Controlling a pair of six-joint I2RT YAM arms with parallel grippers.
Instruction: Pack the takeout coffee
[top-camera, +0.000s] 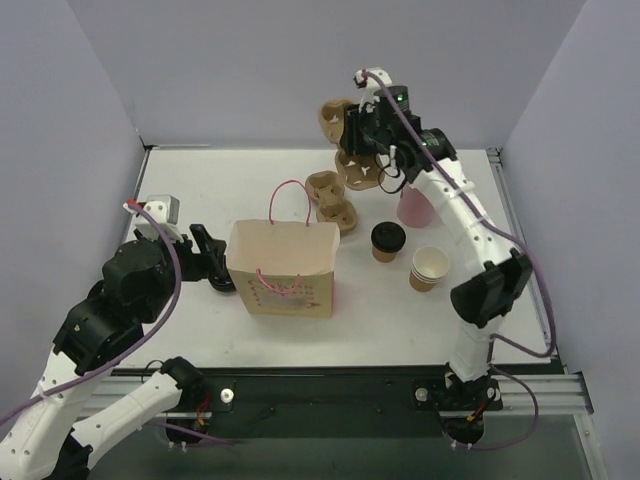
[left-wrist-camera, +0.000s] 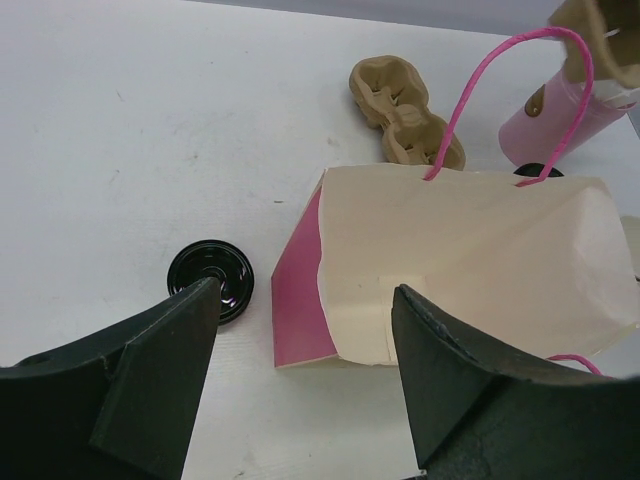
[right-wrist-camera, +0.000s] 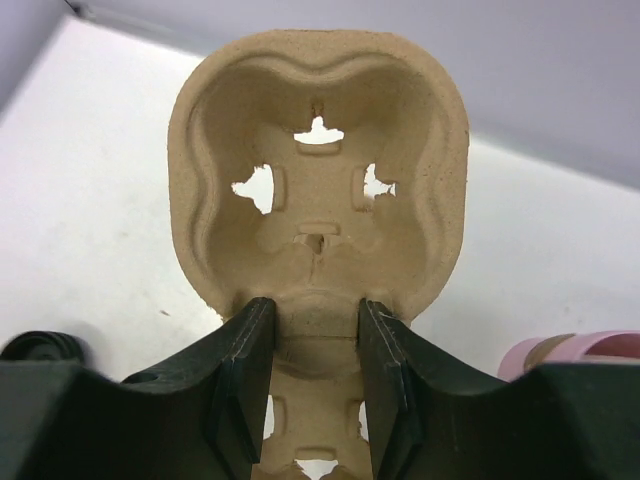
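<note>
Holding a brown moulded-pulp two-hole tray (right-wrist-camera: 320, 130) aloft, clamped in the right end effector (right-wrist-camera: 315, 320).
Small kraft-brown paper cups (top-camera: 430, 268) stand unpacked on the white surface (top-camera: 200, 190) beside the paper bag (top-camera: 283, 265); left end effector (left-wrist-camera: 305, 300) gapes wide. Next, likely: tray down, cups in.
</note>
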